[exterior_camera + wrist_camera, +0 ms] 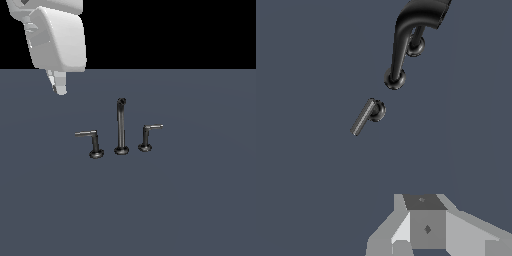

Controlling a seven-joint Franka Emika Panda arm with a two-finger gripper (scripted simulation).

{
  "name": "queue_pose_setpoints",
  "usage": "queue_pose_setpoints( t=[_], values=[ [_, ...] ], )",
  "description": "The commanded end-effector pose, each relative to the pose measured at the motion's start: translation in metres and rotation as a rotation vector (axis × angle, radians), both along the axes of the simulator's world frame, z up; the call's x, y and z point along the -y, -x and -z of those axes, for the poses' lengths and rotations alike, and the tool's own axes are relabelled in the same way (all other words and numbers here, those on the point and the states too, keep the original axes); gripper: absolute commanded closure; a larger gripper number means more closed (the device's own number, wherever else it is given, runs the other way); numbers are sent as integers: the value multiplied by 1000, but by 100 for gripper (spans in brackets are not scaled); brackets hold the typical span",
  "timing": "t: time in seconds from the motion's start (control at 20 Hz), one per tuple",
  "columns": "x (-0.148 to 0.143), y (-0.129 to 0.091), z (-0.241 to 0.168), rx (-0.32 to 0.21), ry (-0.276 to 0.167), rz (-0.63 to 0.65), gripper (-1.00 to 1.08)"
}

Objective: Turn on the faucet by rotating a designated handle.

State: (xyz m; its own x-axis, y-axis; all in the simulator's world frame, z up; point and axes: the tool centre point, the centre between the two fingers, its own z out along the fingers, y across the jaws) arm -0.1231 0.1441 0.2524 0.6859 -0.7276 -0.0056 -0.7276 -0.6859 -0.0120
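Observation:
The faucet is a dark glossy three-piece set on the grey floor. Its tall thin spout stands in the middle, with its bent tip on top. The handle is the larger L-shaped lever on the exterior view's left, its long grey bar pointing left from a post on a round base. A smaller lever stands on the right. My gripper hangs high at the upper left, well apart from the handle, its fingers together and empty. The wrist view shows the handle, the spout and my gripper.
The dark grey floor spreads flat around the faucet. The smaller lever shows partly behind the spout in the wrist view. The white arm link fills the exterior view's upper left.

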Motion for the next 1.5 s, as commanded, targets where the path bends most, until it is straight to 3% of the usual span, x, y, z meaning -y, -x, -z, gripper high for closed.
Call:
queue_pose_setpoints(
  t=[0.0,1.45],
  values=[
    [-4,-9,12,0,-1,44,108],
    [-15,-113,140,-6,11,504,108]
  ],
)
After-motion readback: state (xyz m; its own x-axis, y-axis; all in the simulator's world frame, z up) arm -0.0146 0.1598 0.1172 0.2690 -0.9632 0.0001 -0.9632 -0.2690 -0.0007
